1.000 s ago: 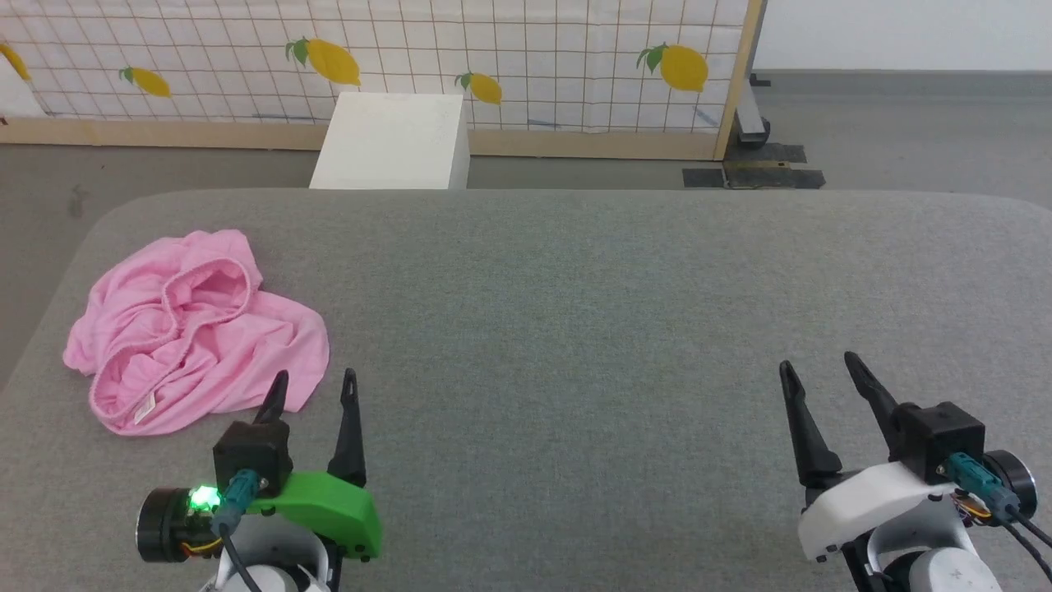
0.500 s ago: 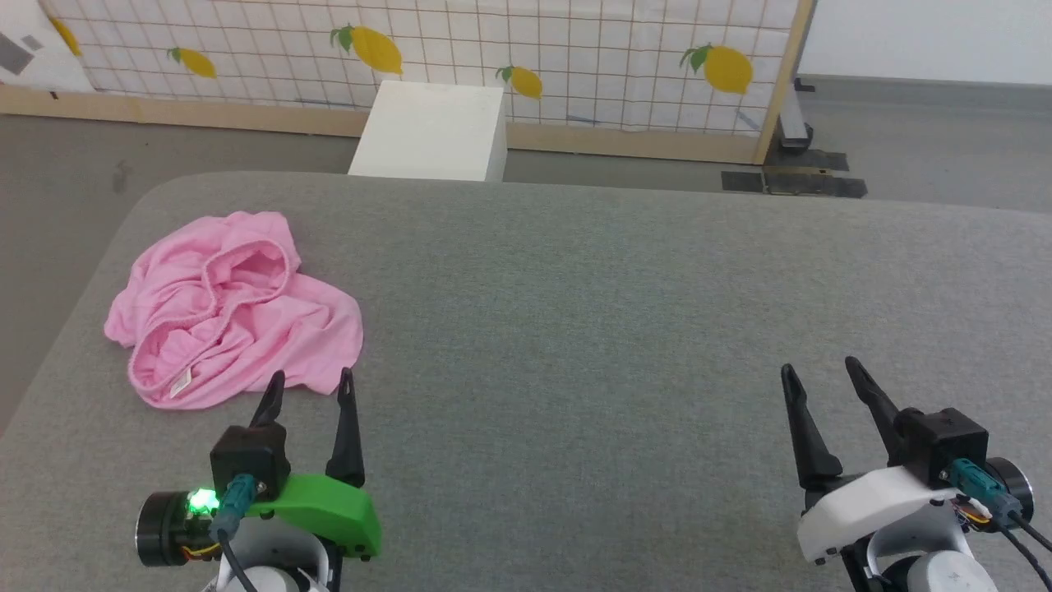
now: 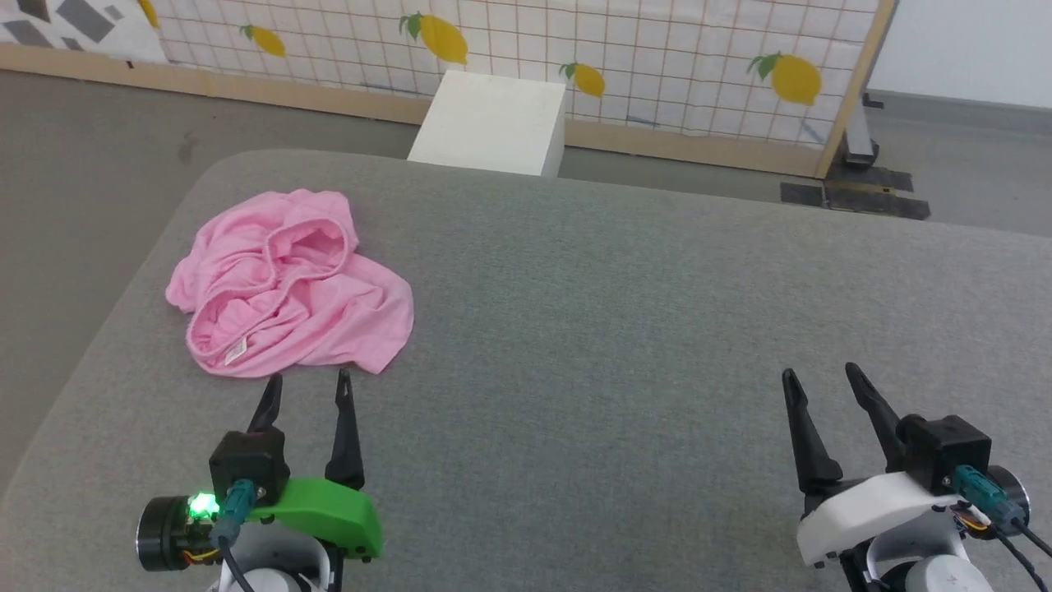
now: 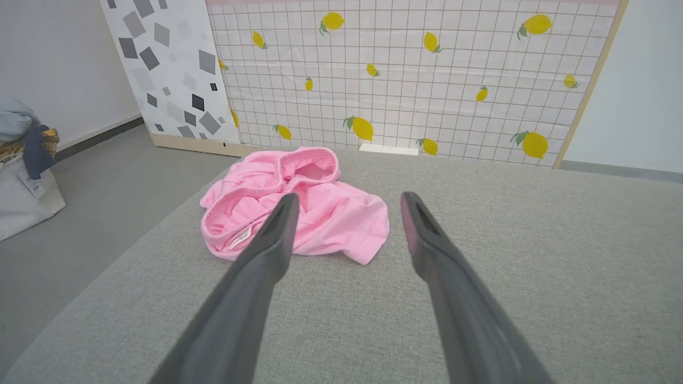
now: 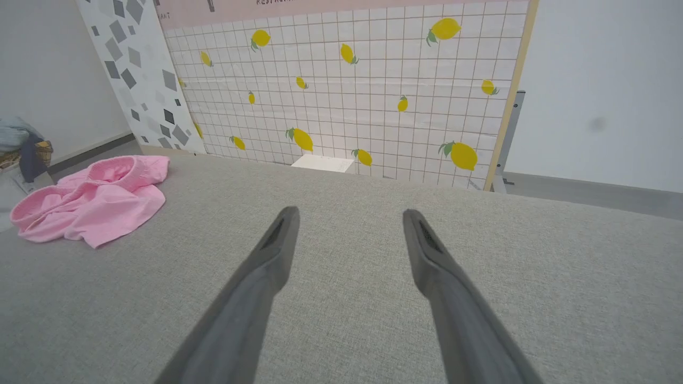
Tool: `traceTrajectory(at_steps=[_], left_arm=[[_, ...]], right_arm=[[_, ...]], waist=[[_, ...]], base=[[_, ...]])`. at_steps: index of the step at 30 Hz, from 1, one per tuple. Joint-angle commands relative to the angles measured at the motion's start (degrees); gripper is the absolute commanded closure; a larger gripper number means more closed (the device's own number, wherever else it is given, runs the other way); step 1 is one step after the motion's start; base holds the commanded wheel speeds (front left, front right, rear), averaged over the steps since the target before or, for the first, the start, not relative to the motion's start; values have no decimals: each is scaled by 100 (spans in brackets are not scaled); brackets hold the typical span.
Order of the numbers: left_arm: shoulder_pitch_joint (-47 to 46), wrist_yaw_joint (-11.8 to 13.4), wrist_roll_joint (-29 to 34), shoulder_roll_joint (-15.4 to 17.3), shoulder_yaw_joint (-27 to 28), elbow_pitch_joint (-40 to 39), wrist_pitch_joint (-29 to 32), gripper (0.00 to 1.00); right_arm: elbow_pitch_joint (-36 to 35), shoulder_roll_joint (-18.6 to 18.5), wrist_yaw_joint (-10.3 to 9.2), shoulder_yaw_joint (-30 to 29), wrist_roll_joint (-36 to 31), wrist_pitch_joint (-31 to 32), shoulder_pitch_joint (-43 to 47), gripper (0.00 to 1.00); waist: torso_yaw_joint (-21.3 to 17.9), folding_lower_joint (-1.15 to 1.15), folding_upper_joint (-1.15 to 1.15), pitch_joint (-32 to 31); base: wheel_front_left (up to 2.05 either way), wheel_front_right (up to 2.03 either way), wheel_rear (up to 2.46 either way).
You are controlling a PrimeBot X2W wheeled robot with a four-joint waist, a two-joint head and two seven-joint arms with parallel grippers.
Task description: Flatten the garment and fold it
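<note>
Lying crumpled: garment (image 3: pixel 296 288), pink, in a loose heap on the far-left part of the tabletop (image 3: pixel 616 329), near its left edge and rounded corner.
Hem: the gathered elastic edge (image 3: pixel 269 247) loops across the top of the heap, with an open pocket of cloth inside the loop.
Tag: small and white (image 3: pixel 236 352), at the near edge of the heap, face up.
Left claw: released (image 3: pixel 309 376), jaws spread with nothing between them. The fingertips point at the garment's near edge and stop just short of it. In the left wrist view (image 4: pixel 349 196) the garment (image 4: pixel 341 218) lies straight ahead, partly behind the left finger, tag (image 4: pixel 241 237) beside that finger.
Right claw: released (image 3: pixel 820 371), jaws spread and empty, over bare tabletop at the near right, well apart from the garment. In its own wrist view (image 5: pixel 350 210) the garment (image 5: pixel 90 205) lies far off to the left.
Tabletop: grey woven cover, flat, carrying the garment alone.
Beyond: a white box (image 3: pixel 493 123) just past the far edge, in front of a gridded screen (image 3: pixel 657 66) printed with lemons.
</note>
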Motion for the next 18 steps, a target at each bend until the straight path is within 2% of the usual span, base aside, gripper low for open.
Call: traceTrajectory(at_steps=[1,18], left_arm=[[117,40,-95,-13,1,14,-85,0],[161,146,-161,-17,-20,95,-285,0]], right_arm=[[42,0,-4,-6,83,-64,103,0],[244,0,-5,35,248,-251,125,0]], waist=[[120,0,0,11],[666,0,0,13]], base=[[0,0,0],[0,0,0]])
